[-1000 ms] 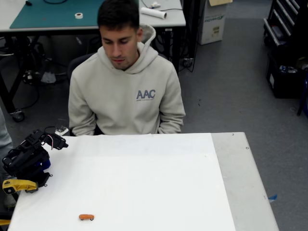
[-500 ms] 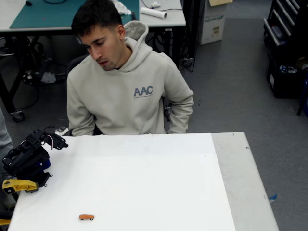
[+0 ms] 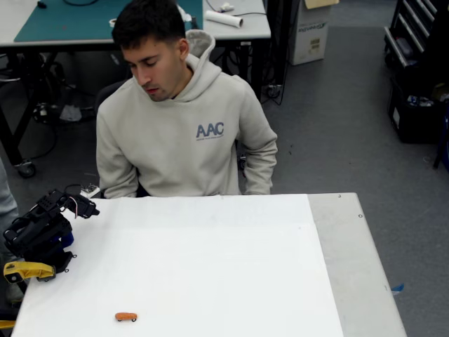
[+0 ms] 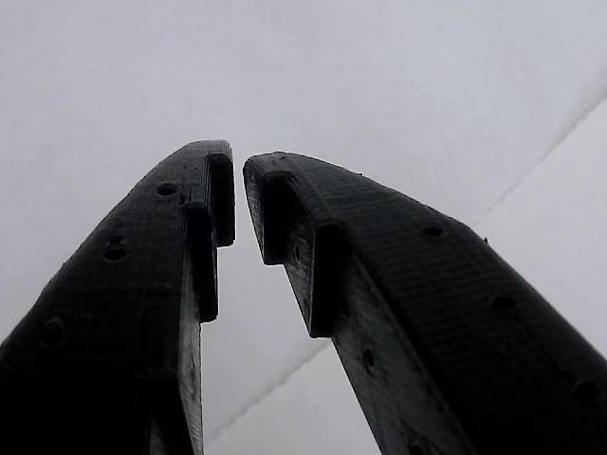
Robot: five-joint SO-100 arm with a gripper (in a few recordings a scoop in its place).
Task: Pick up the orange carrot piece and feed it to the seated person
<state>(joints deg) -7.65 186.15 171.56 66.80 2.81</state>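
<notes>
The orange carrot piece [image 3: 126, 316] lies flat on the white table [image 3: 210, 267] near its front left corner. My black arm [image 3: 42, 228] sits folded at the table's left edge, well apart from the carrot. In the wrist view my gripper [image 4: 237, 194] is shut, its black fingers [image 4: 152, 275] nearly meeting at the tips with nothing between them, over bare white surface. The seated person [image 3: 186, 133], in a light beige hoodie with "AAC" on the chest, sits behind the table's far edge with head tilted toward the picture's left, looking down.
A yellow plastic clamp [image 3: 24, 270] sits by the arm's base at the left edge. A bare grey strip of table [image 3: 351, 253] runs along the right side. Behind the person stand another table with a green mat [image 3: 77, 21] and a cardboard box [image 3: 312, 28].
The person's head and upper body leaned toward the picture's left, then eased slightly back. The arm and the carrot have not moved.
</notes>
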